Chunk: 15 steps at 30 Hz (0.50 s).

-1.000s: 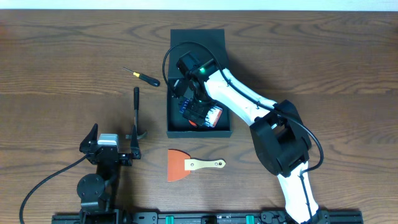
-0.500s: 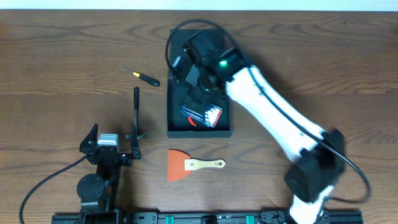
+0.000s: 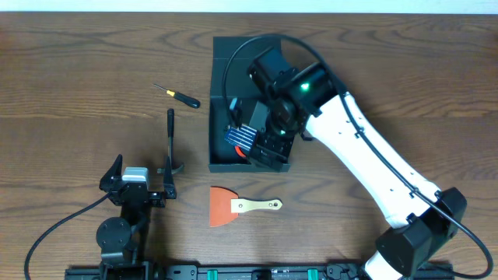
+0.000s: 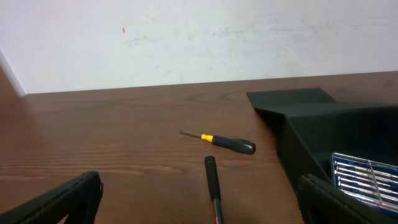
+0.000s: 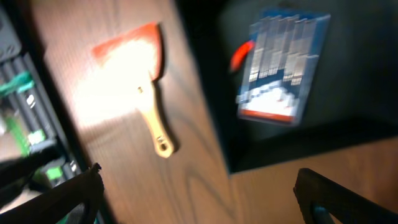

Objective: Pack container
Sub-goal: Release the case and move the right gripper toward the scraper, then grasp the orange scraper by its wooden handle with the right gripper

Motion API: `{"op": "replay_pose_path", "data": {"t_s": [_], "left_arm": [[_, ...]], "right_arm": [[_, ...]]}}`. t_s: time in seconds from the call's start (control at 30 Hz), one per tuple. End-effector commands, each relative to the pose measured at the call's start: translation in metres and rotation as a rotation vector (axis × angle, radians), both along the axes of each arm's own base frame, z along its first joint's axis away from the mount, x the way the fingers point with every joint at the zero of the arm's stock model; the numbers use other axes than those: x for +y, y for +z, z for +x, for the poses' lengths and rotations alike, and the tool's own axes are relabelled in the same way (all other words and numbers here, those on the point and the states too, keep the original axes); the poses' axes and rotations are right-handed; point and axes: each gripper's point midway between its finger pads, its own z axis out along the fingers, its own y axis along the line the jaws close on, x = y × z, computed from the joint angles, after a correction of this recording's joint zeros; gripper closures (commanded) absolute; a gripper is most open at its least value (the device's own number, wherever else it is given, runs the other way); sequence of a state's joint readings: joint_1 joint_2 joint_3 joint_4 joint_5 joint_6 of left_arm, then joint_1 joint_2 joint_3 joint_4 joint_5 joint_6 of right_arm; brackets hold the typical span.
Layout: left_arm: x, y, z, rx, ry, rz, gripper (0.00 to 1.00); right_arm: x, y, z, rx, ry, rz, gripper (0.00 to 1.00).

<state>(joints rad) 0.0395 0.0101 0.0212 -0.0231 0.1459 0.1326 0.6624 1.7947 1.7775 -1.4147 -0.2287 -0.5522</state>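
The container (image 3: 222, 85) is a dark box standing open at the table's middle. In it lie a blue pack of bits (image 3: 241, 137) and a small red thing (image 5: 242, 53) beside the pack. My right gripper (image 3: 271, 138) hovers over the box's front right part, open and empty. In the right wrist view the gripper (image 5: 199, 199) looks down on the box's front wall (image 5: 292, 155), the blue pack (image 5: 280, 68) and the table. My left gripper (image 3: 142, 173) rests open at the front left, holding nothing. In its own view the left gripper (image 4: 199, 205) faces across the table.
A scraper (image 3: 237, 206) with an orange blade and wooden handle lies in front of the box. A black-handled screwdriver (image 3: 177, 96) and a dark hammer (image 3: 170, 144) lie to the box's left. The hammer handle (image 4: 212, 186) runs ahead of my left fingers.
My right arm has moved up and its gripper has come off the blue pack, which stays in the container. The left arm has not moved.
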Motion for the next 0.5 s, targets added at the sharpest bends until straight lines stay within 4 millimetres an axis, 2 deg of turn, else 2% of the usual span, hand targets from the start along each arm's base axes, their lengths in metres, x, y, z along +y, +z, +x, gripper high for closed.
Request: {"op": "replay_pose_path", "data": {"t_s": [0.0, 0.17, 0.3, 0.47], "left_arm": [[0.000, -0.016, -0.001, 0.046, -0.002, 0.010, 0.01], [0.000, -0.016, -0.001, 0.046, -0.002, 0.010, 0.02], [0.000, -0.016, -0.001, 0.046, -0.002, 0.010, 0.01], [0.000, -0.016, -0.001, 0.046, -0.002, 0.010, 0.01]], "right_arm": [[0.003, -0.017, -0.027, 0.065, 0.128, -0.001, 0.01], [0.003, -0.050, -0.055, 0.136, 0.185, -0.058, 0.01], [0.004, -0.068, -0.077, 0.171, 0.235, -0.094, 0.01], [0.004, -0.086, -0.087, 0.146, 0.250, -0.159, 0.01]]}}
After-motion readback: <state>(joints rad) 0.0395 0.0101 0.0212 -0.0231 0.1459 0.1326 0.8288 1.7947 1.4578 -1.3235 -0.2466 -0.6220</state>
